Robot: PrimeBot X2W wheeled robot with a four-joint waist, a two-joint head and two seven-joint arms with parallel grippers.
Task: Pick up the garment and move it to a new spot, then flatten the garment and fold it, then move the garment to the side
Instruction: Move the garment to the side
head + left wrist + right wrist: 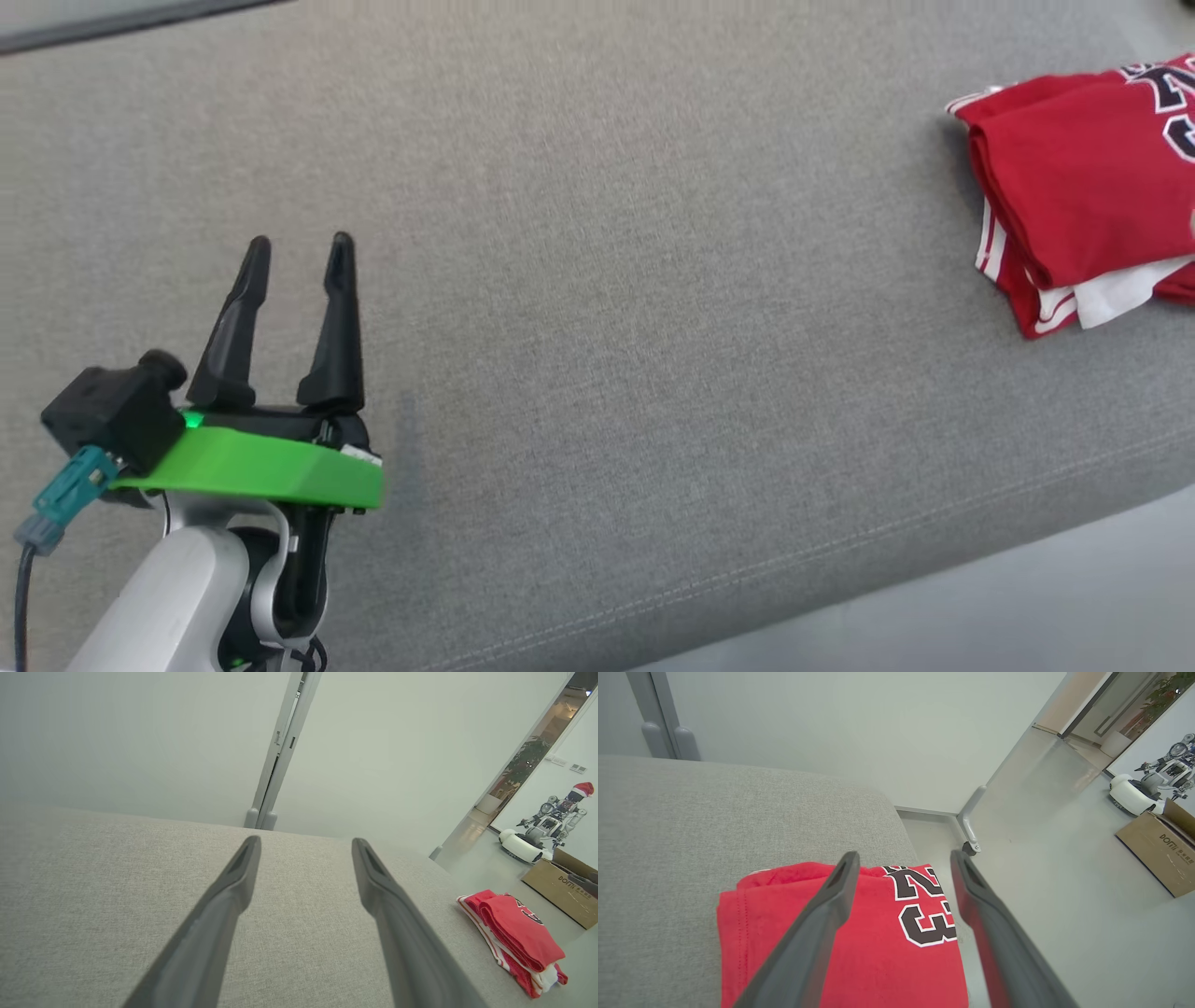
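**Folded red garment** (1074, 177) lies at the far right end of the grey bench (597, 280), apparently already set to the side. Its numbered panel faces up, and a white layer pokes out of the stack's near edge. In the right wrist view the garment's outer edge lies at, or just over, the bench's rim above the floor (1064, 882).

**Right gripper** (904, 855): fingers spread above the garment, grasping nothing. They do not touch the cloth.

**Left gripper** (301, 243): released and empty, over bare upholstery, well apart from the garment.

**Hazards:**
- A finger catching the top layer on withdrawal would drag the fold open.
- A sideways nudge could tip the stack off the rim to the floor.
- The loose white layer may slide out.
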